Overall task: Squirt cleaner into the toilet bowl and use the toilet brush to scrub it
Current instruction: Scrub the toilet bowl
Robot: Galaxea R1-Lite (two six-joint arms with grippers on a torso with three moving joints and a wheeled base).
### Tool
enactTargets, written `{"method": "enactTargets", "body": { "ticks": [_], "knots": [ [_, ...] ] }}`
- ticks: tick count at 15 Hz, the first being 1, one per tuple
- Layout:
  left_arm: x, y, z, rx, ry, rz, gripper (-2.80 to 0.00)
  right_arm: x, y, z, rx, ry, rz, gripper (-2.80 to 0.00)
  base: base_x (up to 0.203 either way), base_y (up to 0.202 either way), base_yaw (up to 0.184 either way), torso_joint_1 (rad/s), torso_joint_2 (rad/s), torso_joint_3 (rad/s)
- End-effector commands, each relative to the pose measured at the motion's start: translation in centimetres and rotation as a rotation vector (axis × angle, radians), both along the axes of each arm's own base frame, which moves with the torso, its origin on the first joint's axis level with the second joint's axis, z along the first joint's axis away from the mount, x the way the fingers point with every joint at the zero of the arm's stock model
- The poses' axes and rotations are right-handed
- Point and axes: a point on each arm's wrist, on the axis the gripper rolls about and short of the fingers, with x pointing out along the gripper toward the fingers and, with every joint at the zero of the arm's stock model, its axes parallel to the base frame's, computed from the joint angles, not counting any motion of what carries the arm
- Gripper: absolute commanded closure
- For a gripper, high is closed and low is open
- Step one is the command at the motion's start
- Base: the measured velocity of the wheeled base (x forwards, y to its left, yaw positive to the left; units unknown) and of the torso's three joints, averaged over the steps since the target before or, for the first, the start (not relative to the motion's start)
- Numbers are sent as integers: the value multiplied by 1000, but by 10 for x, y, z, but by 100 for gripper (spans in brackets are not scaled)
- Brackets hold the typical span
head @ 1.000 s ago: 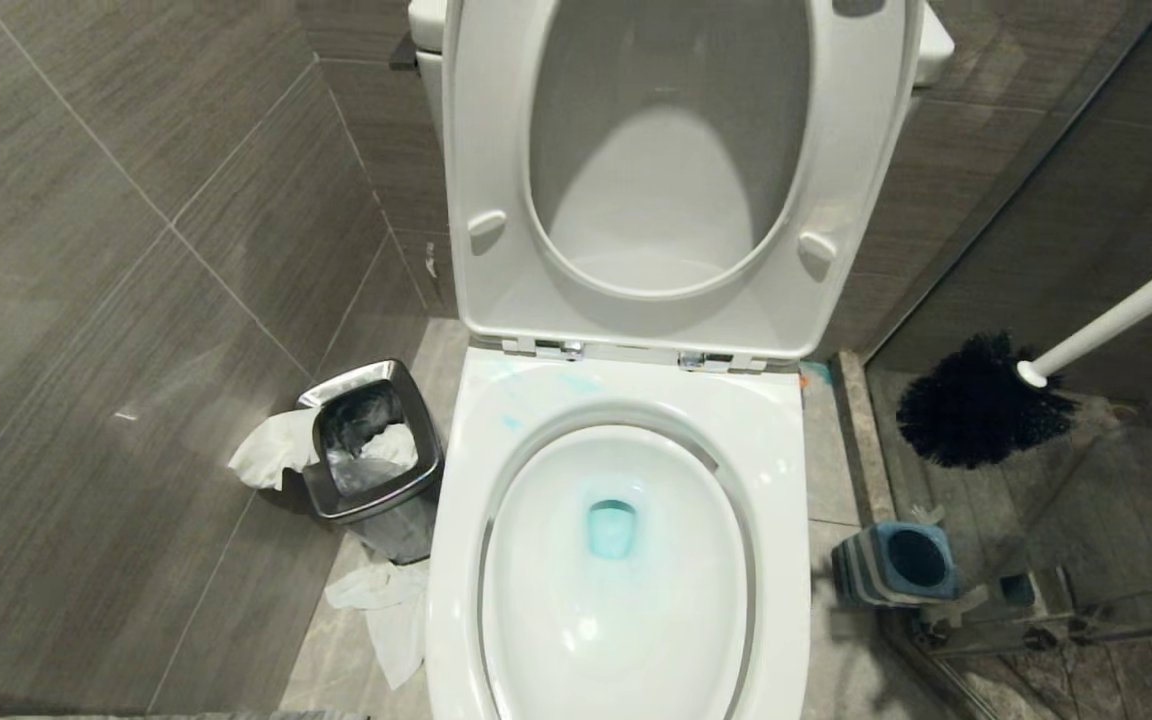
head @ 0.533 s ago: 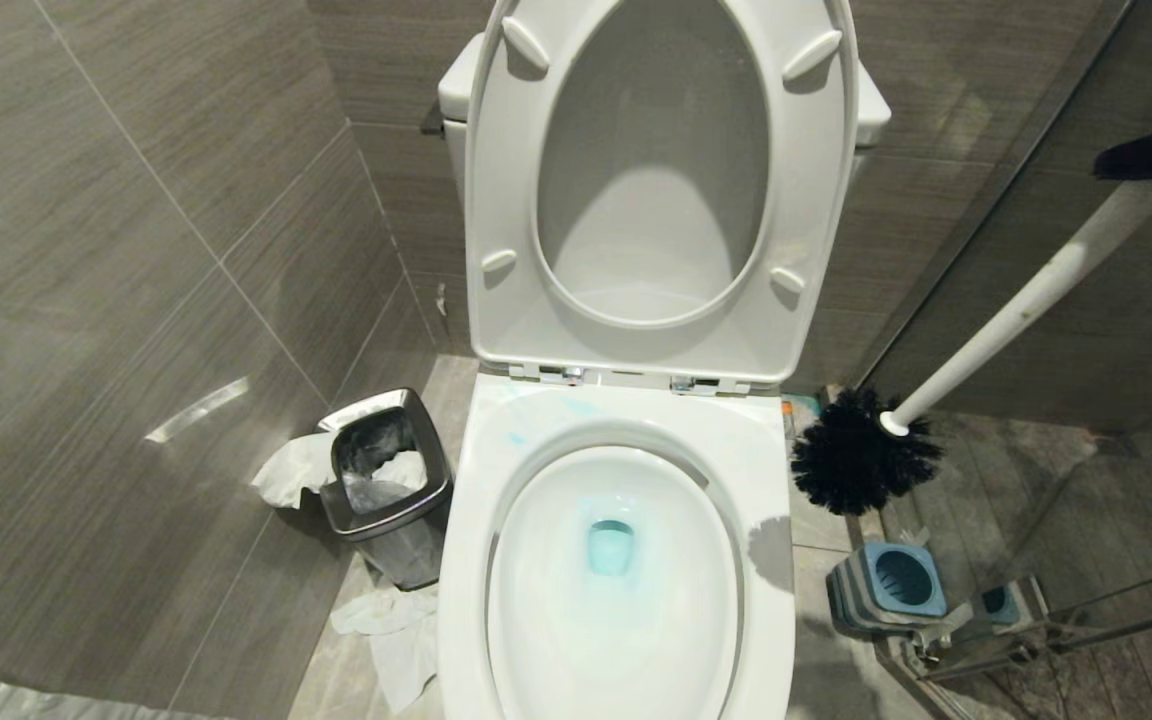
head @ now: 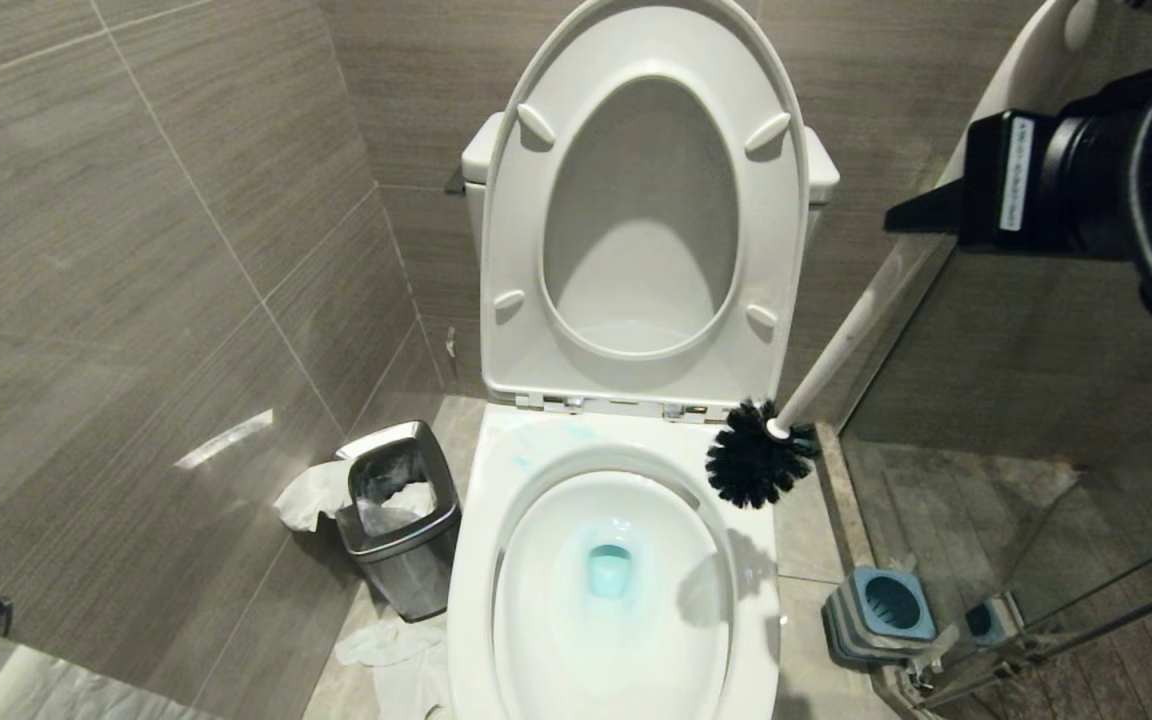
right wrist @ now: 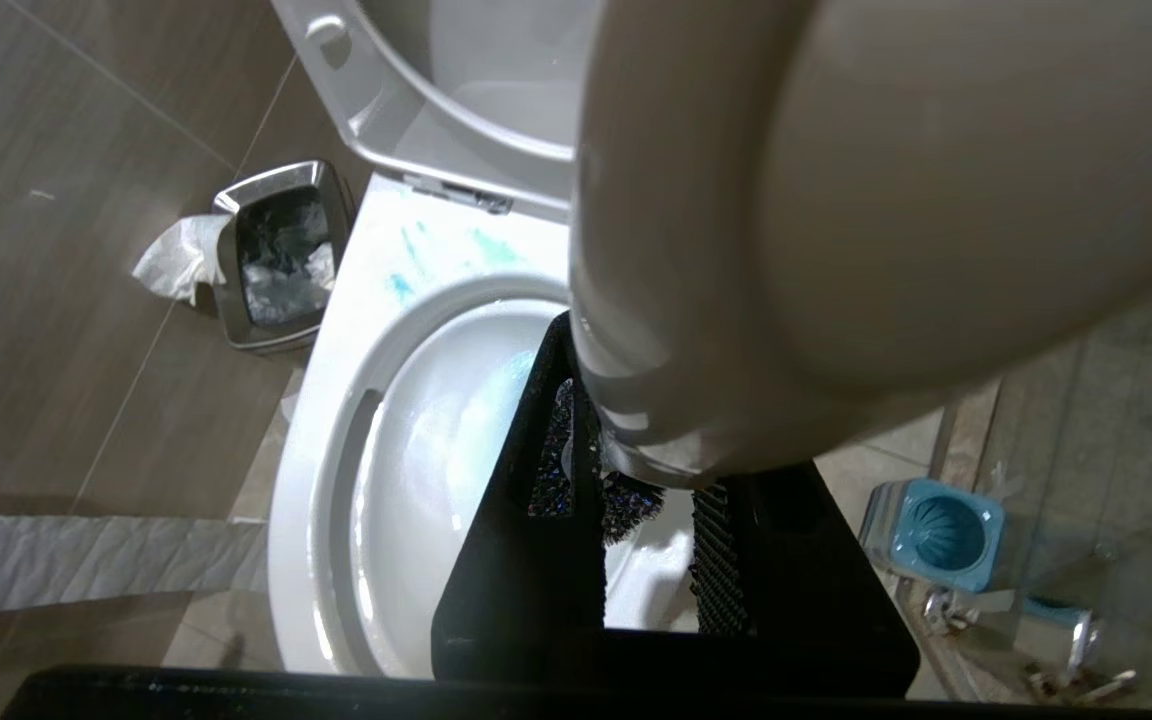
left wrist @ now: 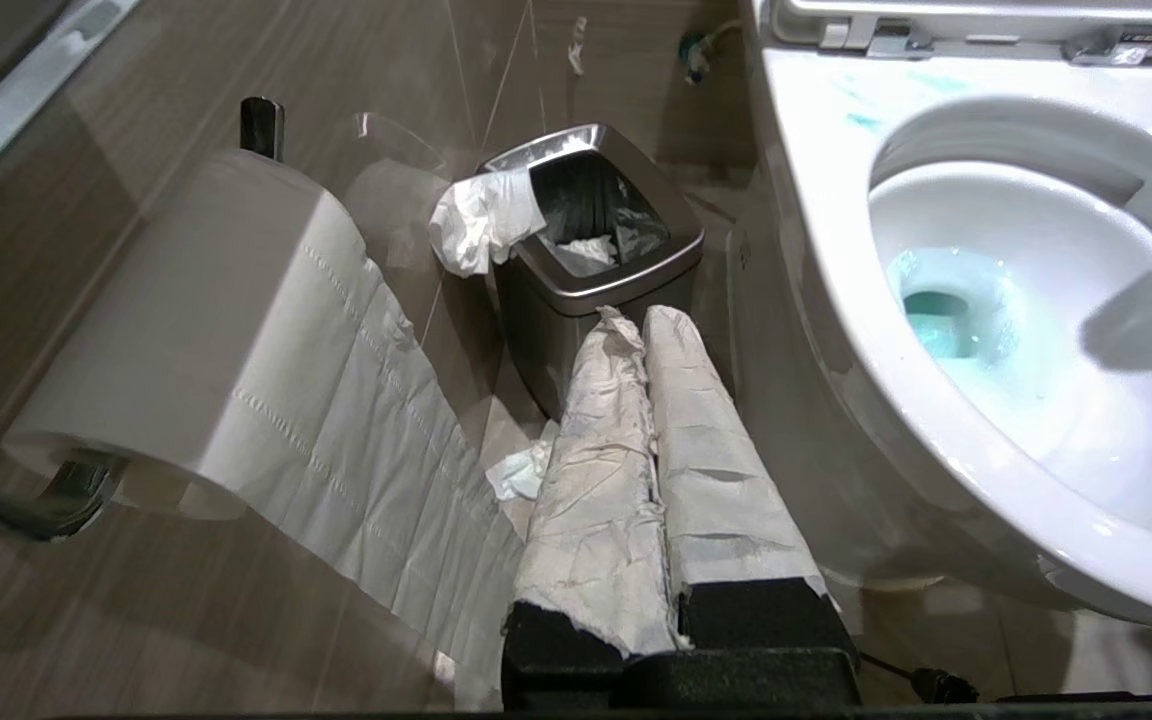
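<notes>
Gripping the long white plastic toilet brush (head: 841,350) by its handle, right gripper (right wrist: 648,530) at the upper right of the head view, mostly cut off by the frame edge; black jaws narrowly parted, clamped on the handle, whose blurred bulk blocks much of the right wrist view. Round black bristle head hanging over the back right rim of the glossy white porcelain toilet bowl (head: 756,610), just below the raised seat hinges, contact with the rim hard to tell. Turquoise-blue cleaner (head: 609,570) pooled at the drain, pale smears on the rim's back left. Square blue-grey brush holder (head: 881,612) on the floor right of the bowl. Small steel bin (head: 401,520) stuffed with paper, left of the bowl. Left gripper (left wrist: 636,330) parked low beside the bowl, paper-wrapped fingers pressed together, holding nothing.
</notes>
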Motion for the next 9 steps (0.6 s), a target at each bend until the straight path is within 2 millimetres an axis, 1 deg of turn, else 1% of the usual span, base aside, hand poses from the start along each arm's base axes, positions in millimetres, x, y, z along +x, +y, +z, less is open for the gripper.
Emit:
{"method": "enactTargets", "body": {
  "ticks": [1, 5, 7, 9],
  "knots": [
    [0, 0, -1, -2, 3, 0, 0, 23, 22, -23, -46, 73, 7, 0, 0, 0, 0, 10, 4, 205],
    [0, 0, 0, -2, 2, 0, 0, 50, 45, -43, -47, 88, 14, 0, 0, 0, 0, 2, 3, 169],
    [0, 0, 0, -2, 2, 0, 0, 66, 53, -57, -49, 121, 35, 0, 0, 0, 0, 0, 1, 43],
    [0, 0, -1, -2, 3, 0, 0, 88, 63, -74, -46, 141, 44, 0, 0, 0, 0, 0, 0, 0]
  ]
}}
